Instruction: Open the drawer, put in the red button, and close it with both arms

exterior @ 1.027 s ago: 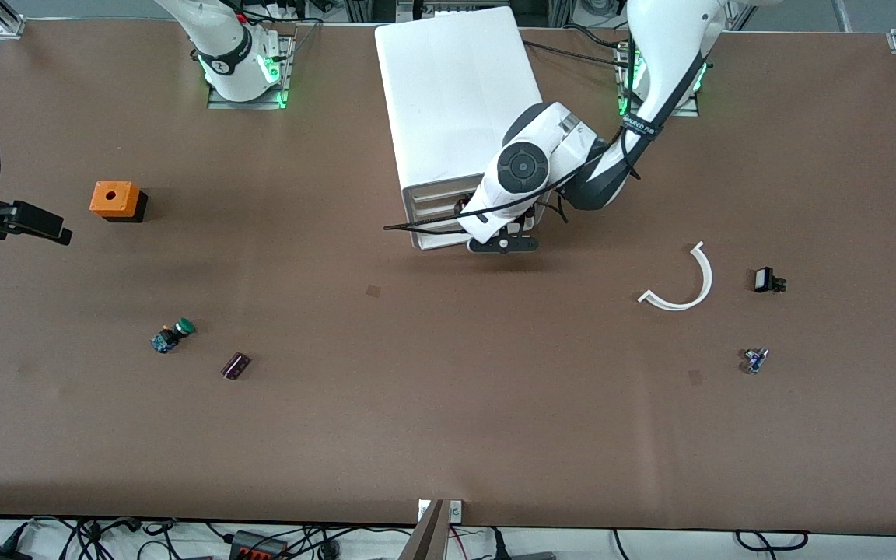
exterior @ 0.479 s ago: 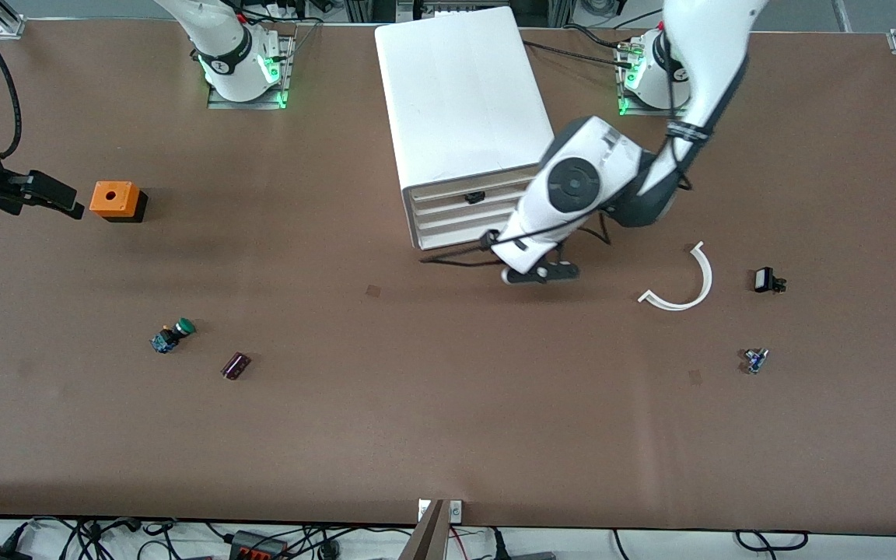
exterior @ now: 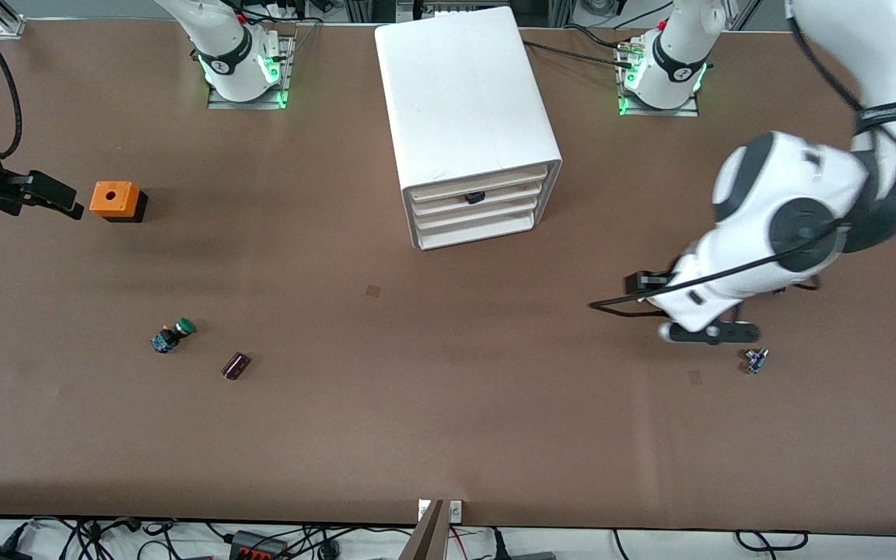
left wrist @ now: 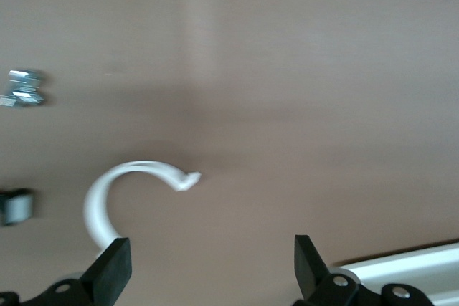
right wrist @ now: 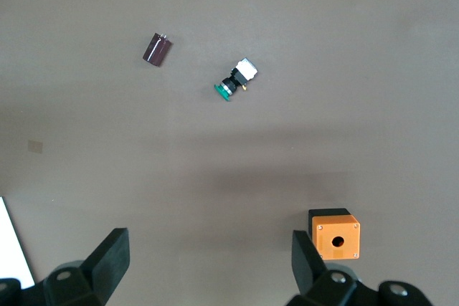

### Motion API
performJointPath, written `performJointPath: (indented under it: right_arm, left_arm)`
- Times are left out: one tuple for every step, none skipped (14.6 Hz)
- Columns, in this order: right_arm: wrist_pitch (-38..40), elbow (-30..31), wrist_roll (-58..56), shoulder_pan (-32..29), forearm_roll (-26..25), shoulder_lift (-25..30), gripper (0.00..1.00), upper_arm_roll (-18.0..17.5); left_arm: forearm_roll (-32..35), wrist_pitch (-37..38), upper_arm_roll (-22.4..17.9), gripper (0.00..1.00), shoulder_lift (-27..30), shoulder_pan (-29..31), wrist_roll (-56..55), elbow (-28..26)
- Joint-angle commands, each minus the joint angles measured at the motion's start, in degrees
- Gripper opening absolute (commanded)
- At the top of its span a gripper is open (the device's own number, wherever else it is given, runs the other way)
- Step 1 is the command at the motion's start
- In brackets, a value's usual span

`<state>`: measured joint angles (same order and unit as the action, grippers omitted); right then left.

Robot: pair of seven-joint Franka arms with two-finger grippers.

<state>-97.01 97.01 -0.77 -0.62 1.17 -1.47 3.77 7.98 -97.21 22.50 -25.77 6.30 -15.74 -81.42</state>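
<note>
The white drawer cabinet (exterior: 467,117) stands at the middle of the table, farther from the front camera, with its drawer fronts flush and a black handle (exterior: 475,197) showing. No red button shows in any view. My left gripper (exterior: 708,333) is open and empty over bare table toward the left arm's end; in the left wrist view (left wrist: 209,266) it hangs by a white curved strip (left wrist: 115,191). My right gripper (exterior: 43,198) is open and empty beside the orange box (exterior: 115,200); the right wrist view (right wrist: 208,263) shows that box (right wrist: 335,234) by one finger.
A green-capped button (exterior: 174,334) and a dark purple piece (exterior: 236,365) lie nearer the front camera toward the right arm's end; both show in the right wrist view (right wrist: 235,80), (right wrist: 157,49). A small blue-and-silver part (exterior: 755,360) lies by the left gripper.
The left arm has swung away from the cabinet front to the left arm's end of the table, over the white curved strip. The right gripper moved slightly toward the orange box, then stayed.
</note>
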Motion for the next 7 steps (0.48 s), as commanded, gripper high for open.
performJointPath:
  right_arm:
    - [-0.28, 0.64, -0.72, -0.52, -0.91, 1.21, 1.00, -0.69]
    - [-0.11, 0.64, -0.81, -0.44, -1.26, 1.30, 1.00, -0.69]
    - [0.33, 0.64, -0.72, -0.35, -2.22, 1.30, 1.00, -0.78]
    - [0.94, 0.64, -0.63, -0.35, -3.10, 1.39, 1.00, -0.78]
    - [1.90, 0.64, -0.46, -0.44, -3.02, 1.47, 1.00, -0.69]
    - [2.52, 0.64, -0.63, -0.61, -2.84, 1.47, 1.00, -0.52]
    - [2.62, 0.64, -0.63, -0.61, -2.58, 1.56, 1.00, -0.43]
  left_arm:
    - [1.95, 3.87, 0.70, 1.00, 1.41, 2.39, 7.45, 4.43]
    - [1.34, 4.05, 0.44, 1.00, 2.38, 3.18, 9.39, 4.43]
    - [0.90, 4.22, -1.13, 1.00, 4.48, 3.80, 11.32, 4.08]
    - [0.72, 4.23, -3.75, 1.00, 6.85, 3.11, 14.04, 3.56]
    - [-0.93, 4.66, -6.91, 1.00, 9.75, 1.01, 17.46, 2.07]
    - [-3.12, 4.93, -12.95, 1.00, 13.17, -2.66, 19.85, -0.99]
    - [-5.84, 4.58, -19.88, 1.00, 15.55, -7.05, 20.74, -4.85]
